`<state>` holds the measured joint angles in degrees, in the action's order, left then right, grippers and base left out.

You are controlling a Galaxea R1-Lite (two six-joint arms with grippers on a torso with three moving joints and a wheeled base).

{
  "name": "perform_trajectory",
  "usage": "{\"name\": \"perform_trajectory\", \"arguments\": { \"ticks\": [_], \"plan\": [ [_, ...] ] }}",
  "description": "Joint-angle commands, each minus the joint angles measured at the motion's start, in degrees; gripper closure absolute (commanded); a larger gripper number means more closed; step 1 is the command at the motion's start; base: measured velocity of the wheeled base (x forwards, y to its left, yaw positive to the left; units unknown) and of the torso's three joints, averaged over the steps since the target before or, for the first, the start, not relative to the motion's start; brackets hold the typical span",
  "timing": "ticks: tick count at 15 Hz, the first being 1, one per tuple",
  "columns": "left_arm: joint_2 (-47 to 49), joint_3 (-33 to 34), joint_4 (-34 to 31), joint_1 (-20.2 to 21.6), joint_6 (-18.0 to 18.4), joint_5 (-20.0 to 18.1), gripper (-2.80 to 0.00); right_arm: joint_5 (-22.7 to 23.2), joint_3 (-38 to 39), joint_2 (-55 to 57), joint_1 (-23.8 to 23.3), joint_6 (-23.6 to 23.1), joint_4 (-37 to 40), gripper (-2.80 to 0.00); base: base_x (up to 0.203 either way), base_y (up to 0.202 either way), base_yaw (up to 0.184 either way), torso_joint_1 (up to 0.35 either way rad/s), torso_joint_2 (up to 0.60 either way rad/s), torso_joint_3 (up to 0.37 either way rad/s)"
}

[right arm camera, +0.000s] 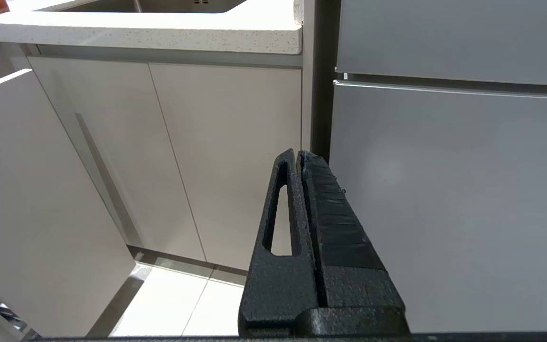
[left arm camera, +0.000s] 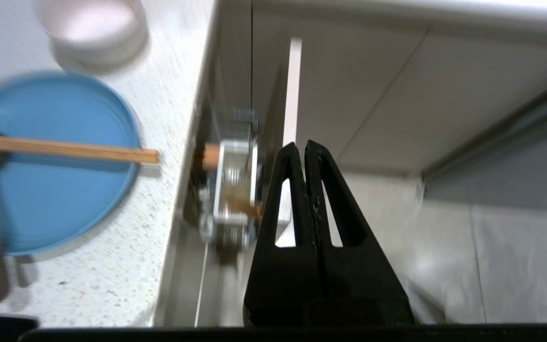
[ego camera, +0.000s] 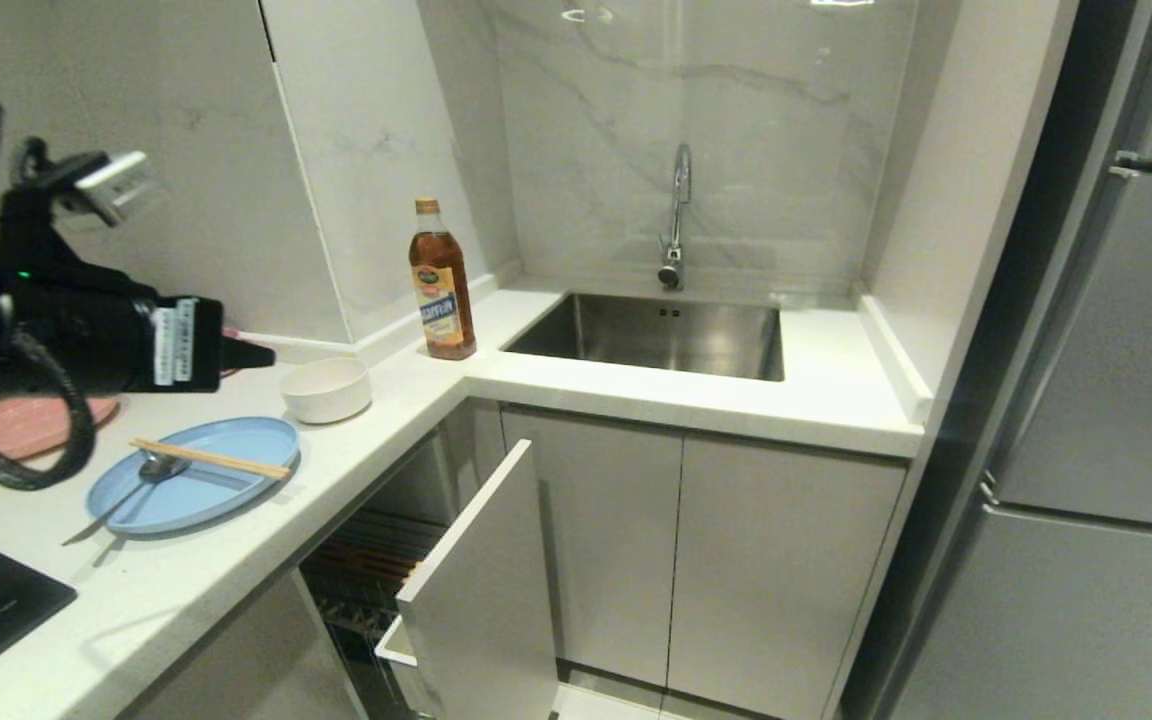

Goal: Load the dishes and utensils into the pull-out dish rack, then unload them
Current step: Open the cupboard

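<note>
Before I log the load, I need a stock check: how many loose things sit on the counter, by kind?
Plates: 2, blue plate, pink plate
Bowls: 1, bowl
Chopstick pairs: 1, chopsticks
Spoons: 1, spoon
Bottles: 1, bottle
Total: 6

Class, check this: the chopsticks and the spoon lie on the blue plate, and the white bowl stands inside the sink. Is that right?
Not quite. The white bowl stands on the counter beside the blue plate, not in the sink, as the head view shows. The chopsticks and the spoon do lie on the plate.

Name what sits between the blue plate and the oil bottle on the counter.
The cream bowl, seen in the head view, stands between the blue plate and the oil bottle.
</note>
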<state>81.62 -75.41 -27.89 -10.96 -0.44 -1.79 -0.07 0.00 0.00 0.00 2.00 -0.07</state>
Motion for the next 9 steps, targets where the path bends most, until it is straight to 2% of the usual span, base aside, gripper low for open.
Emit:
{"name": "perform_trajectory", "arguments": {
  "ticks": [1,5,9],
  "plan": [
    [10.1,-2.2,-1.9,-0.3,0.0,0.1,0.00,0.0,0.0,0.0,0.0,0.0,0.0,0.00,0.000,0.000,0.000,0.000,0.00,0.000],
    [20.4,-3.5,-3.6,0.3,-0.2,0.4,0.00,0.0,0.0,0.0,0.0,0.0,0.0,0.00,0.000,0.000,0.000,0.000,0.00,0.000],
    [28.1,-3.4,-2.7,1.0,-0.4,0.5,0.00,0.0,0.0,0.1,0.0,0.0,0.0,0.00,0.000,0.000,0.000,0.000,0.00,0.000]
  ]
}}
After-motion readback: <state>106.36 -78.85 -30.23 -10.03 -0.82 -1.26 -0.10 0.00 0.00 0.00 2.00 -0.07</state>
